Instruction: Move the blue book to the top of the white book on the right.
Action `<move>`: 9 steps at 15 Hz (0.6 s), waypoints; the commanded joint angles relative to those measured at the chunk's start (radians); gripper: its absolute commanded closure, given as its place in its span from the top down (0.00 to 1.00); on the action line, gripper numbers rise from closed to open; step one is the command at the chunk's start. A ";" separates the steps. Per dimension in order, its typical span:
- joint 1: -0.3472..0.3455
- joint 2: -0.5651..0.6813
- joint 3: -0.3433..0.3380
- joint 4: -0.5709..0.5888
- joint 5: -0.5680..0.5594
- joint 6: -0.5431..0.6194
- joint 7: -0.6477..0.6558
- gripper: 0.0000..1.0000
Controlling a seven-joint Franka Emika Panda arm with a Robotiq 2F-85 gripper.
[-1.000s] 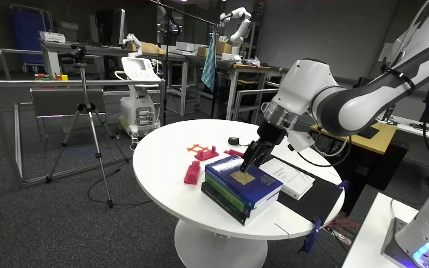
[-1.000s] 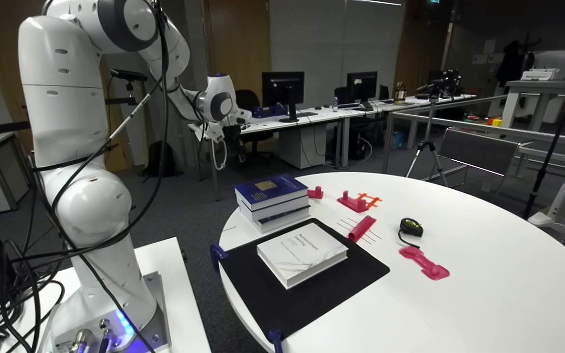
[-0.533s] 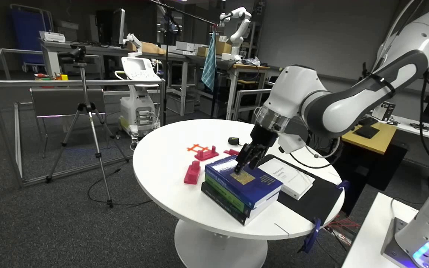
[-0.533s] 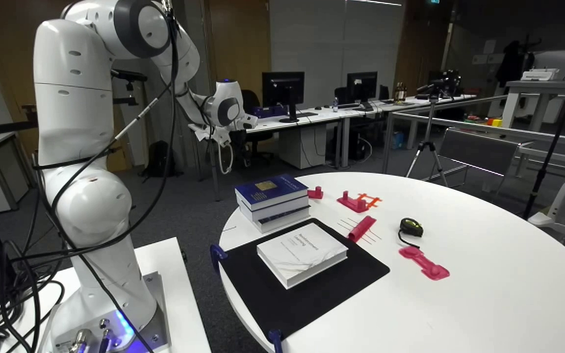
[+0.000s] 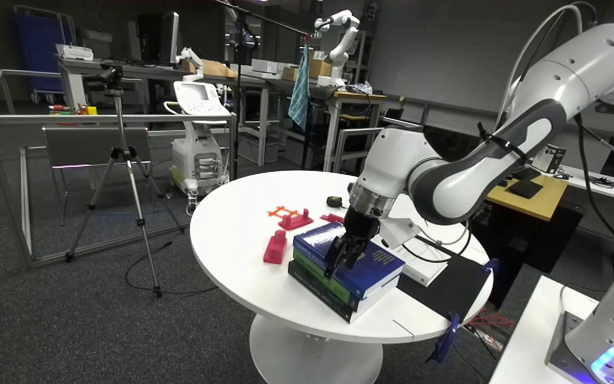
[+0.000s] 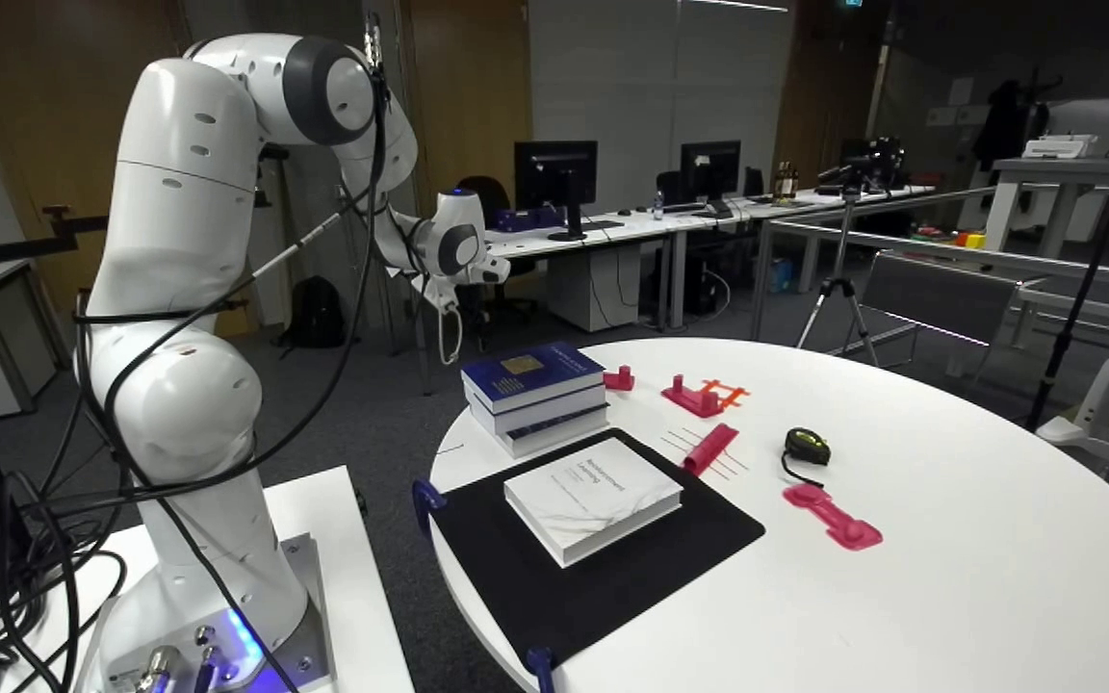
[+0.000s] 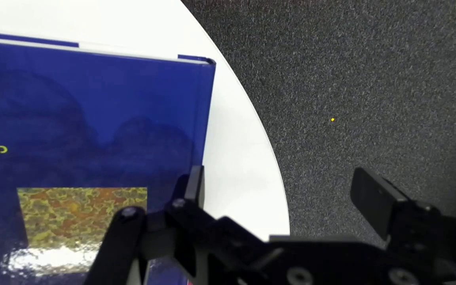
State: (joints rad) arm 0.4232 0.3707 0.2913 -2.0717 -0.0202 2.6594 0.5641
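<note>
Noted black two-finger gripper (image 7: 278,176) spread wide, holding nothing, likely for taking glossy navy-blue rectangular hardback (image 7: 93,158) by its edge, found atop thick green rectangular hardback (image 5: 340,290). Farther, observed white rectangular book (image 6: 593,496), lying flat, presumably as landing place.

The robot arm (image 6: 179,125) was smooth white with dark grey joint covers (image 6: 304,91), strapped black cables (image 6: 379,125) and a glowing blue base light (image 5: 605,358); its black gripper (image 7: 278,175) had round screws (image 7: 300,276).
</note>
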 commanded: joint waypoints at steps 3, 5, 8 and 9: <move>0.029 0.084 -0.007 0.076 0.045 0.008 -0.079 1.00; 0.038 0.105 -0.011 0.091 0.044 0.019 -0.090 1.00; 0.053 0.116 -0.031 0.101 0.020 0.039 -0.096 1.00; 0.058 0.114 -0.041 0.102 0.012 0.045 -0.099 1.00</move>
State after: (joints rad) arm 0.4539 0.4743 0.2861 -1.9917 -0.0090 2.6677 0.5017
